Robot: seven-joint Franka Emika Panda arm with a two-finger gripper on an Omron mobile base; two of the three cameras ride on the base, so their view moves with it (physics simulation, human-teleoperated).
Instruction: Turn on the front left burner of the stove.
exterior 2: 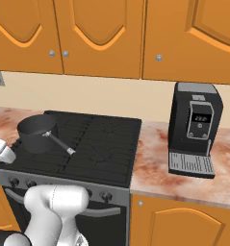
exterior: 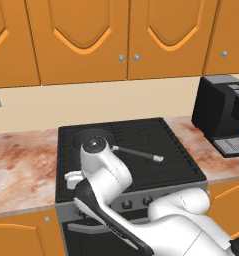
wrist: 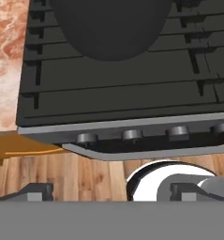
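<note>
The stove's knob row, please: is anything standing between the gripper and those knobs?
Nothing visible does. In the hand view the gripper hangs in front of the stove, with bare wooden floor below the knobs. The saucepan sits back on the grates, out of the way.

No readable text, brand or number is found on anything; a small lit display is seen on the front of the coffee machine [exterior 2: 201,116], but its characters are too blurred to be made out
</note>
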